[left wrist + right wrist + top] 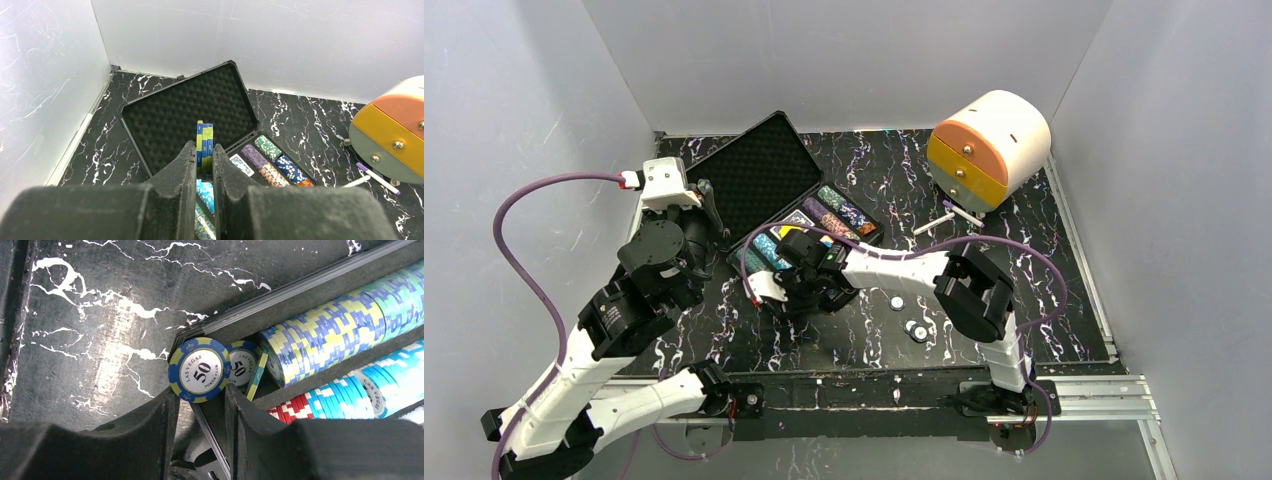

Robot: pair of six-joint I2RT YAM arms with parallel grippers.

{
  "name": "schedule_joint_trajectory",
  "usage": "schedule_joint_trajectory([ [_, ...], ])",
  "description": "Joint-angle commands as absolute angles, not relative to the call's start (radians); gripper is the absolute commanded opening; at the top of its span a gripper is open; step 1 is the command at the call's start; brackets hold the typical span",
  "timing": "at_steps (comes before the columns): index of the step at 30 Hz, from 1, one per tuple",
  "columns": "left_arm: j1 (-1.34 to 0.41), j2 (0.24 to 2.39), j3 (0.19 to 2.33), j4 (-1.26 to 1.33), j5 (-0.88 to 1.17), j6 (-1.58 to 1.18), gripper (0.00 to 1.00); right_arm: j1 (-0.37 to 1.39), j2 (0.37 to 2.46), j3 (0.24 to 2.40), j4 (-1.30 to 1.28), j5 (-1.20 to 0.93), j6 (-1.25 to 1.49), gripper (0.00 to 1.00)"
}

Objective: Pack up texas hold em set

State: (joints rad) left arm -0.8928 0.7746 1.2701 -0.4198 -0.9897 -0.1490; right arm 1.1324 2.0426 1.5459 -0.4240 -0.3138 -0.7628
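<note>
Overhead first: the black case (pixel 759 172) lay open on the counter (pixel 1079 300), lid thrown back, with multicoloured chip rows (pixel 829 222) packed in its tray. Three small round buttons (pixel 911 322) sat loose off the case's near right. A cream-and-orange round drawer box (pixel 989 148) stood well to the case's right.

Over to the left wrist: the left fingers (pixel 182 172) were narrow, pinching a few blue-and-yellow chips (pixel 205 142) on edge above the case.

Right wrist: the right fingers (pixel 150 435) straddled a 50 chip (pixel 200 369) at the case's corner. Gripped or merely touching, I couldn't tell. A second 50 chip (pixel 243 371) sat just beside it, inside the case.
</note>
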Motion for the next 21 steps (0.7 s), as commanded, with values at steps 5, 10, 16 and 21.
schedule_joint_trajectory([
  [5, -0.89, 0.768, 1.278, -0.404, -1.019, -0.157, 0.0, 1.085, 1.962, 1.478, -0.307, -0.145, -0.578, 0.47],
  [10, -0.891, 0.775, 1.282, -0.402, -1.018, -0.157, 0.0, 1.08, 1.912, 1.422, -0.246, -0.12, -0.475, 0.46],
  [16, -0.891, 0.787, 1.284, -0.401, -1.011, -0.16, 0.0, 1.08, 1.832, 1.337, -0.204, -0.144, -0.415, 0.46],
  [21, -0.89, 0.794, 1.284, -0.411, -1.01, -0.168, 0.0, 1.065, 1.71, 1.238, -0.123, -0.21, -0.364, 0.52],
])
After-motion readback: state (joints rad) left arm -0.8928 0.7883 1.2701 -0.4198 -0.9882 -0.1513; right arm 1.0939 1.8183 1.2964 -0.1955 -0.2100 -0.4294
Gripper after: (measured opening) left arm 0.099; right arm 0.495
